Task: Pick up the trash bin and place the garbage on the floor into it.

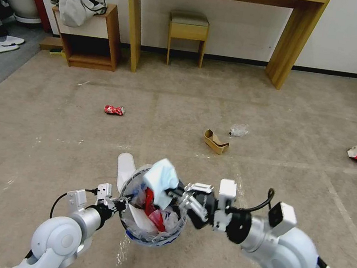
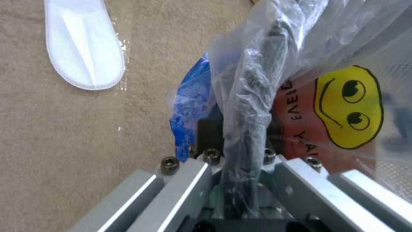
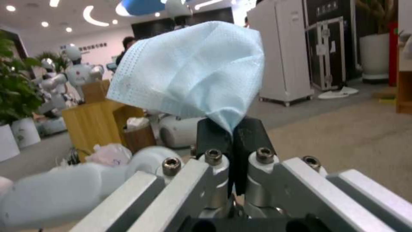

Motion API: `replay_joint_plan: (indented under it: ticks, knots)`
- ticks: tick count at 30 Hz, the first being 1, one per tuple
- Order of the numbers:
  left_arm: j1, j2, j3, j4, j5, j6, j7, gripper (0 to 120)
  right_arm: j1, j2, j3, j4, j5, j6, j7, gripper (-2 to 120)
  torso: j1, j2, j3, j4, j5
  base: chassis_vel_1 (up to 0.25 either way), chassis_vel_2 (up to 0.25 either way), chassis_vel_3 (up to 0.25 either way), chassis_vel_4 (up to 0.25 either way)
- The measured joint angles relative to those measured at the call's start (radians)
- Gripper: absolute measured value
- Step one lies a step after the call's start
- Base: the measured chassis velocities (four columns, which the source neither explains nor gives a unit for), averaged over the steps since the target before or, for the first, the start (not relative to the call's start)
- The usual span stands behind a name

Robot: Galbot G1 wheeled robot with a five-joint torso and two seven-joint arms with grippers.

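Item, right tool (image 1: pixel 177 193): I am pinching the blue face mask (image 1: pixel 160 180) by one gathered corner, black pads (image 3: pixel 214 135) pressed together on it, the rest of the mask standing up above them.

Item, left tool (image 1: pixel 119 206): I am clamping the bagged rim of the trash bin (image 1: pixel 151 226), holding it off the carpet floor (image 1: pixel 53 133).

Relation: the mask is hanging directly over the bin's open mouth, just above the wrappers inside; a release here looks enough to drop it straight in.

Item, white slipper (image 1: pixel 125 168): lying on the floor just behind the bin.
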Motion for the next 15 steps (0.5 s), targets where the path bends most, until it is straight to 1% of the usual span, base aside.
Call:
replay_joint_plan:
  ticks: [5, 13, 14, 15]
  knots:
    - [0.004, 0.000, -0.001, -0.008, -0.004, 0.000, -0.002, 0, -0.006, 0.017, -0.013, -0.028, -0.030, 0.002, -0.004, 0, 0.000, 0.000, 0.000, 0.0000, 0.0000, 0.000, 0.000, 0.000, 0.000]
    - [0.000, -0.011, 0.001, -0.012, -0.011, 0.000, -0.004, 0, 0.003, 0.050, -0.051, -0.076, -0.087, 0.003, 0.006, 0, 0.000, 0.000, 0.000, 0.0000, 0.0000, 0.000, 0.000, 0.000, 0.000]
    - [0.000, -0.012, 0.001, -0.013, -0.012, 0.000, -0.004, 0, 0.003, 0.054, -0.053, -0.081, -0.090, 0.003, 0.008, 1, 0.000, 0.000, 0.000, 0.0000, 0.0000, 0.000, 0.000, 0.000, 0.000]
    - [0.000, -0.011, 0.000, -0.013, -0.012, 0.000, -0.004, 0, 0.003, 0.055, -0.054, -0.088, -0.094, 0.004, 0.009, 5, 0.000, 0.000, 0.000, 0.0000, 0.0000, 0.000, 0.000, 0.000, 0.000]
